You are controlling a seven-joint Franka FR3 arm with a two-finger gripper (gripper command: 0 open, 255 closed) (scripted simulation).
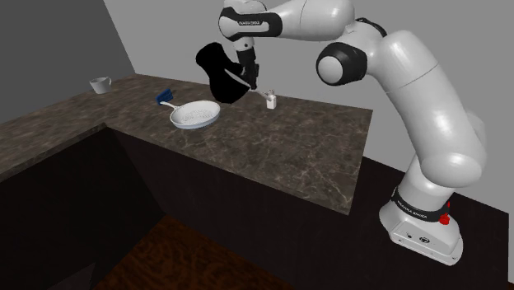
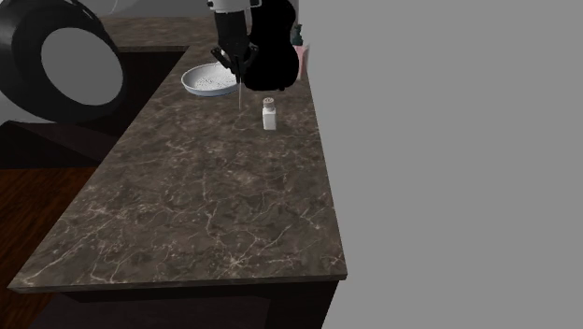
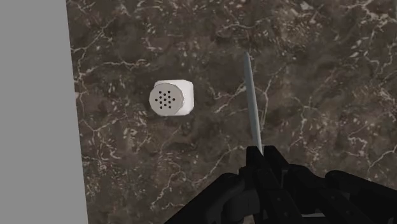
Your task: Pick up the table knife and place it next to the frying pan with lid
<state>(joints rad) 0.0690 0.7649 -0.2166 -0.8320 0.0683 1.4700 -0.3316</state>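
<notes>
Clamped between the gripper's black fingers is the knife: they are closed on its handle end, so the thin blade pokes out ahead, pointing down at the dark stone counter. That grip probably keeps the blade free to be laid flat later. In the shoulder view the knife hangs between the white pan and a small white shaker. The pan is already near, so I judge a short carry and a lowering remain. The shaker stands close enough to get knocked.
</notes>
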